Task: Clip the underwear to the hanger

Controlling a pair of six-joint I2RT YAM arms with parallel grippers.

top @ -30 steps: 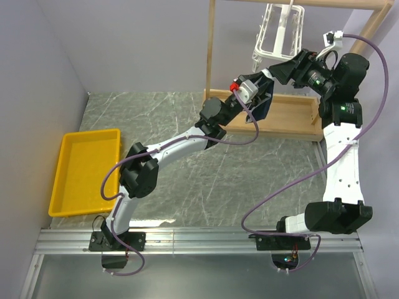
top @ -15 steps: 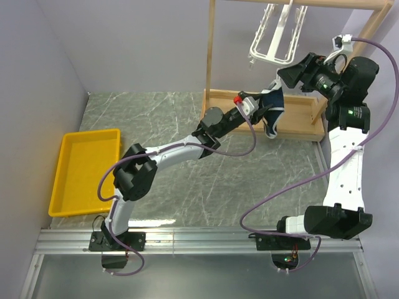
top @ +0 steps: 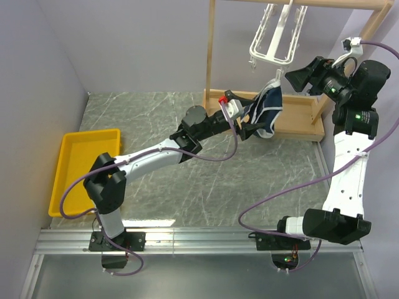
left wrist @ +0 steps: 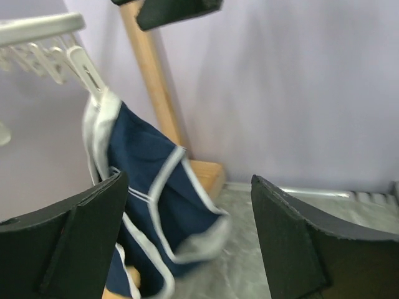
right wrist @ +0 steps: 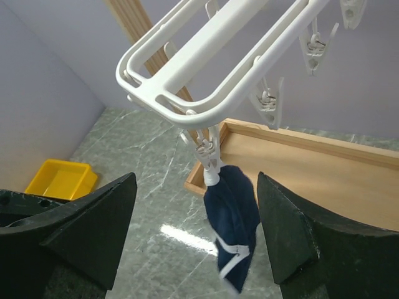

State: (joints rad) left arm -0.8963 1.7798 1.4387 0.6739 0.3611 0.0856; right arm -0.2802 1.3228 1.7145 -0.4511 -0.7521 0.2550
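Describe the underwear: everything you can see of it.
The underwear is a pair of navy-blue fabric briefs with white trim along the edges. It hangs limp and bunched in folds, pinched at its top edge by one white clip that dangles near a corner of the white plastic hanger.

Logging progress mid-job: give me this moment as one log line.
underwear hangs from clip on hanger | left fingers open | right fingers open
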